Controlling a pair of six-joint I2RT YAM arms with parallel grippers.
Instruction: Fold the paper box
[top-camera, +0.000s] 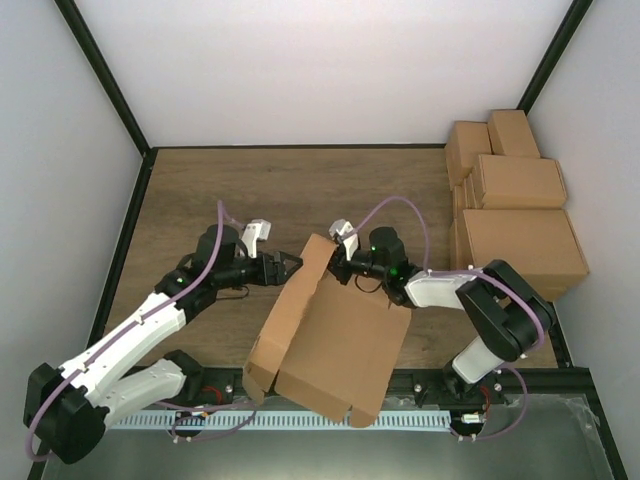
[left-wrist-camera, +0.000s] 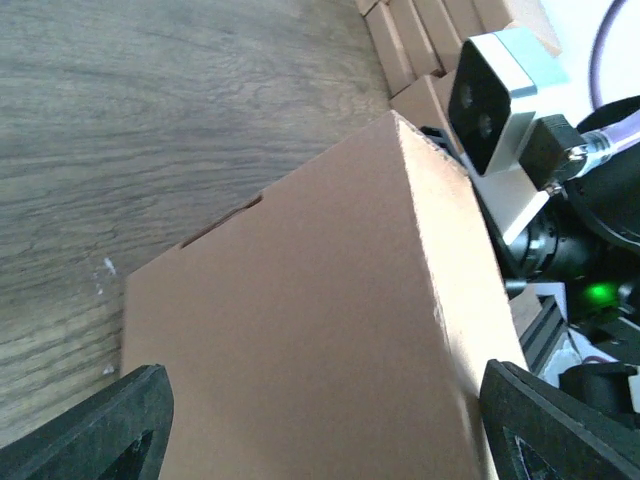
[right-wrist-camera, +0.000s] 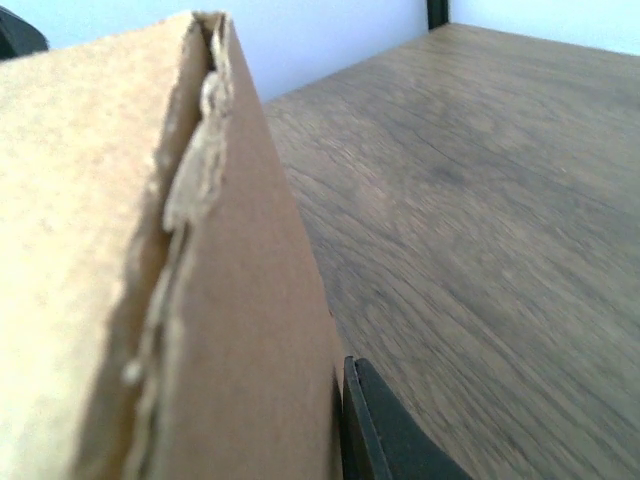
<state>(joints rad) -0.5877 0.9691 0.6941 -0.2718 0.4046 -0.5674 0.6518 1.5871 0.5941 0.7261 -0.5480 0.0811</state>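
Note:
The paper box (top-camera: 335, 335) is a brown cardboard sheet lying near the table's front middle, with its left wall (top-camera: 300, 295) folded upright. My left gripper (top-camera: 286, 267) is open just left of that wall's top. In the left wrist view the cardboard panel (left-wrist-camera: 300, 330) fills the space between the wide-apart fingers (left-wrist-camera: 105, 430). My right gripper (top-camera: 341, 262) reaches in from the right and is shut on the wall's top edge. In the right wrist view one dark finger (right-wrist-camera: 380, 435) presses against the doubled cardboard (right-wrist-camera: 240, 330). The other finger is hidden behind the cardboard.
Several finished brown cartons (top-camera: 515, 200) are stacked at the back right against the wall, and show in the left wrist view too (left-wrist-camera: 410, 45). A black frame rail (top-camera: 115, 250) borders the wooden table (top-camera: 300, 190). The right arm's camera housing (left-wrist-camera: 500, 100) sits close behind the box.

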